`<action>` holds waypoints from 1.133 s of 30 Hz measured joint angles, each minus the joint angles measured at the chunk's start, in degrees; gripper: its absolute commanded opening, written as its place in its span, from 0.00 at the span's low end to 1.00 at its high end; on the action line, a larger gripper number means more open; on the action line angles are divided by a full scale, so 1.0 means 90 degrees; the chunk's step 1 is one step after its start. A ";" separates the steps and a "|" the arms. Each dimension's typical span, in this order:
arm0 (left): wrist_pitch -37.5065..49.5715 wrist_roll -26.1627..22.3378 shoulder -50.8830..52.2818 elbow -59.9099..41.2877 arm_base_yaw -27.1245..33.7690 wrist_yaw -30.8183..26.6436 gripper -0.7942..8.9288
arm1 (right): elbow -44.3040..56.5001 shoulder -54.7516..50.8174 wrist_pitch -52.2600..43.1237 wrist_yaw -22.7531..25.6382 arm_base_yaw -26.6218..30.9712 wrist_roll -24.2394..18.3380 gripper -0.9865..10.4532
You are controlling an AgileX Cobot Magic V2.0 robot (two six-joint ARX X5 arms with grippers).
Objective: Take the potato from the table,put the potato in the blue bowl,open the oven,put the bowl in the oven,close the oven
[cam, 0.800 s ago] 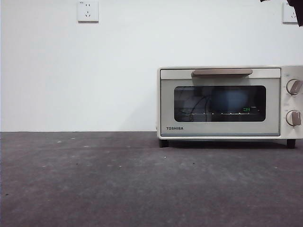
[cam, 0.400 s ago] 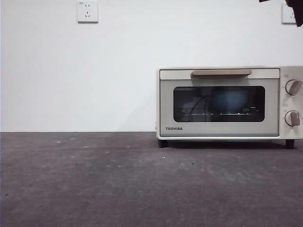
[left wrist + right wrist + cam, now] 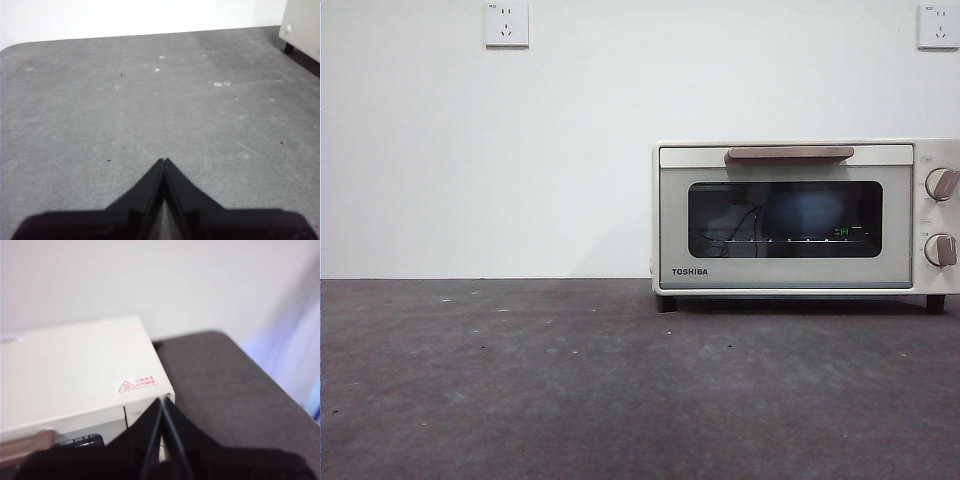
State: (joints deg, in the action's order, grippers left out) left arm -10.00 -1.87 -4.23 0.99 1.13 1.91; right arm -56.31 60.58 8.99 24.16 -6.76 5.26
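The cream-white oven (image 3: 785, 272) stands at the right of the table (image 3: 570, 380) with its door closed and its beige handle (image 3: 789, 153) up. Behind the dark glass I make out the blue bowl (image 3: 807, 214) on the rack. The potato is hidden. In the right wrist view my right gripper (image 3: 164, 401) is shut and empty, raised over the front right corner of the oven's top (image 3: 70, 370). My left gripper (image 3: 164, 161) is shut and empty, hanging over bare table (image 3: 150, 100), with the oven's corner (image 3: 302, 25) far off to one side.
Two knobs (image 3: 942, 184) (image 3: 940, 249) sit at the oven's right end. A white wall with sockets (image 3: 507, 24) (image 3: 937, 25) stands close behind the oven. Grey table (image 3: 225, 390) runs on past the oven's right side to a rounded edge.
The black arm tip at the top right corner of the front view has risen out of the picture. The oven and the bowl inside it have stayed put.
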 measured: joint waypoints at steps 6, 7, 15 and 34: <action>0.0000 0.0000 -0.0005 0.0000 0.0000 0.0000 0.08 | 0.3031 -0.2212 -0.1829 -0.0039 0.0002 -0.0039 0.09; 0.0000 0.0000 -0.0005 0.0000 0.0000 0.0000 0.08 | 0.3468 -0.2608 -0.1955 -0.0148 0.0002 -0.0041 0.09; 0.0002 0.0000 -0.0005 0.0000 0.0000 -0.0002 0.08 | 0.5394 -0.4592 -0.1795 -0.1277 0.0002 -0.0063 0.09; 0.0002 0.0000 -0.0019 0.0000 0.0000 -0.0002 0.08 | 0.6081 -0.6419 -0.0255 -0.2229 0.0549 -0.0236 0.09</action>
State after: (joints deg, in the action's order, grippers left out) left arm -9.98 -1.87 -4.40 0.99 1.13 1.89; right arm -1.58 2.81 6.70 4.10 -1.83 3.14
